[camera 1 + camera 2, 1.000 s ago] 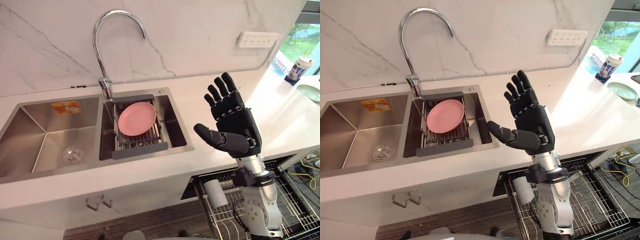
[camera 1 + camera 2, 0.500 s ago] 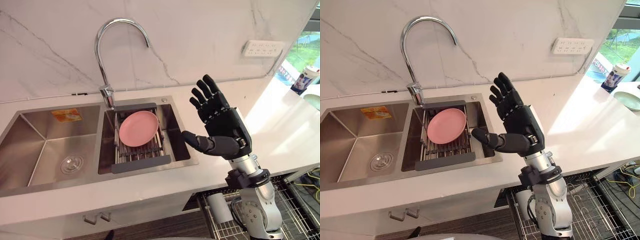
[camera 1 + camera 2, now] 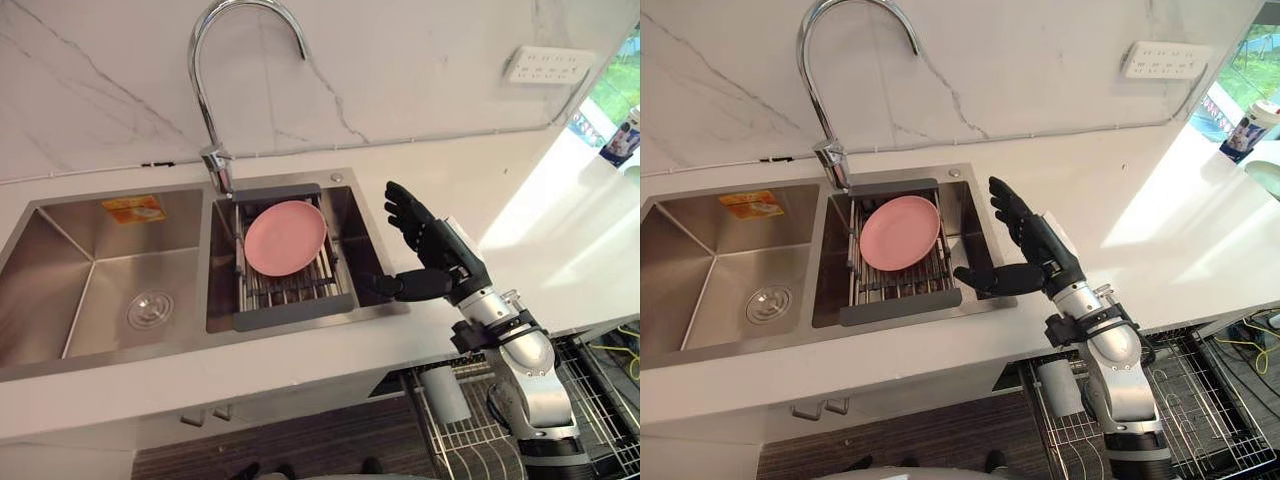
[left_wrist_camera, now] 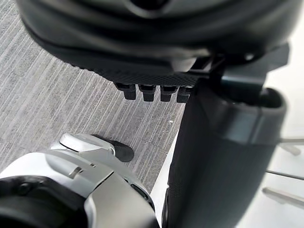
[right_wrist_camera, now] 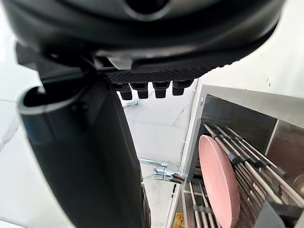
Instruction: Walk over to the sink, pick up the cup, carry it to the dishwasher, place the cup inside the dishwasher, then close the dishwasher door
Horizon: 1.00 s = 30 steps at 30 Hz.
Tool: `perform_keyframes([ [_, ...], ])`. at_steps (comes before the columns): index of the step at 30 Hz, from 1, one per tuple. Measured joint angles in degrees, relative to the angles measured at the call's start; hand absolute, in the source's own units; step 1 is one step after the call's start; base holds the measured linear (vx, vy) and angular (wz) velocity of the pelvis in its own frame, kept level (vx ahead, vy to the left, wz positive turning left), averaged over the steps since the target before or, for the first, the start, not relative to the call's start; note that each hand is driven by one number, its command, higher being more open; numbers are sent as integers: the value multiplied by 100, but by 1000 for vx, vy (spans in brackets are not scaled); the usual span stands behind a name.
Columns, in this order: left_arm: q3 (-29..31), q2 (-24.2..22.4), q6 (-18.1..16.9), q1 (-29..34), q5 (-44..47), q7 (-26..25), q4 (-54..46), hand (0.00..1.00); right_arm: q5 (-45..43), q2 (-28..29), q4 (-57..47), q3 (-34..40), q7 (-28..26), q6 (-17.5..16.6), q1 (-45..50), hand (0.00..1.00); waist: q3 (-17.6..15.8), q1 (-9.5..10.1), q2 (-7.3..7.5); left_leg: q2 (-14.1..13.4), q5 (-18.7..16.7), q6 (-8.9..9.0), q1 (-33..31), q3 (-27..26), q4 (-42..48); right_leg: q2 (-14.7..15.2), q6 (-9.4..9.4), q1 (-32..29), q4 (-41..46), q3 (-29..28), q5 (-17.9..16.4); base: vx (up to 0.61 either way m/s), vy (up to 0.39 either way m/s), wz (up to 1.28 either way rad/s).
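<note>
A steel double sink (image 3: 60,262) is set in the white counter. A pink plate (image 3: 286,237) leans on a rack in its right basin and also shows in the right wrist view (image 5: 218,185). A white cup (image 3: 443,392) lies in the pulled-out dishwasher rack (image 3: 600,400) below the counter's edge. My right hand (image 3: 445,262) is open over the counter beside the right basin, fingers straight, with its thumb reaching over the basin's right rim. It holds nothing. My left hand (image 4: 156,42) hangs open over grey wood floor.
A tall curved faucet (image 3: 215,160) stands behind the basins. A white socket strip (image 3: 545,64) is on the marble wall. A printed paper cup (image 3: 1245,125) sits far right on the counter. Cabinet handles (image 3: 205,412) show under the sink.
My right hand has come down from a raised pose and moved left to the right basin's rim. The head camera has shifted too.
</note>
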<state>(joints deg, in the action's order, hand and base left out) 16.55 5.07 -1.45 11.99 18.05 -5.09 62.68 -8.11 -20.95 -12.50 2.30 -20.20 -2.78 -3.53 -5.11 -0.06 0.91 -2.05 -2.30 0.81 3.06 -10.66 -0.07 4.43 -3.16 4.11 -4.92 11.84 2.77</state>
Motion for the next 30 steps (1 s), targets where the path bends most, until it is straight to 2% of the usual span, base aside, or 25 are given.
perform_keyframes([
  [3,96,-52,-126,-4,1,-82,-13,100,1020,-285,-16,-63,44,70,-722,100,1,11,1,7,55,-1,42,141,-57,3,-3,82,1,141,2,-25,-15,25],
  [7,161,-100,-102,-12,0,-214,-134,100,2195,-431,-44,-389,67,72,-1760,100,19,94,18,3,164,19,62,285,-184,-10,-2,116,0,298,2,-54,-26,20],
  [11,325,-140,2,-29,-9,-218,-173,100,3136,-442,-32,-867,-48,35,-2187,100,86,191,51,5,258,22,57,398,-289,-15,-2,124,0,424,1,-46,-19,16],
  [22,564,-126,189,-67,-137,-236,-213,100,4676,-601,1039,-1699,-404,-143,-2807,100,205,357,217,9,452,37,47,576,-475,-25,1,121,-6,616,-1,-46,-9,9],
  [30,562,-85,248,-63,-227,-236,-227,100,5193,-658,1719,-1949,-360,-138,-2963,100,250,412,284,0,493,52,9,655,-476,-34,6,118,-26,706,-4,-34,-3,4],
])
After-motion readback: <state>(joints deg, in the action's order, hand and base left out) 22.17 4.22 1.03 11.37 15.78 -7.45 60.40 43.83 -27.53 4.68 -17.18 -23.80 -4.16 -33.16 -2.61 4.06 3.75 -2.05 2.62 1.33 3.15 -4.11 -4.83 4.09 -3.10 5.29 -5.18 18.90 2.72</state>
